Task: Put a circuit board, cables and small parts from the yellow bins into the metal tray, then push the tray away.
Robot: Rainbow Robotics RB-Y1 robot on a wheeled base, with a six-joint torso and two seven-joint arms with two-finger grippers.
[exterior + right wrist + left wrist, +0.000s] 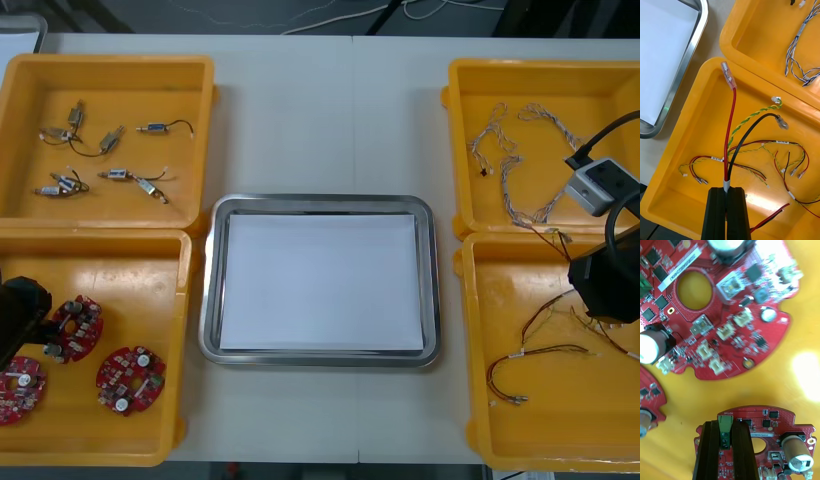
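Round red circuit board (771, 420) sits in the near-left yellow bin (150, 290), left gripper (725, 423) pinched narrow on its green connector (725, 430), more red boards (715, 322) crowding just beside it. Right gripper (727, 189) is clamped on a red, black and yellow-green cable bundle (730, 127) above the near-right yellow bin (703, 127), loose cables (767, 142) strewn underneath; the shiny white-lined metal tray (208, 300) lies between the bins.

Under left hand (725, 425), circuit board (767, 420) half hidden, cut off

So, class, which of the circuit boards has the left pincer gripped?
The circuit board whose green connector is clamped in the left pincer; the other boards lie free in the yellow bin. The right pincer grips a cable.
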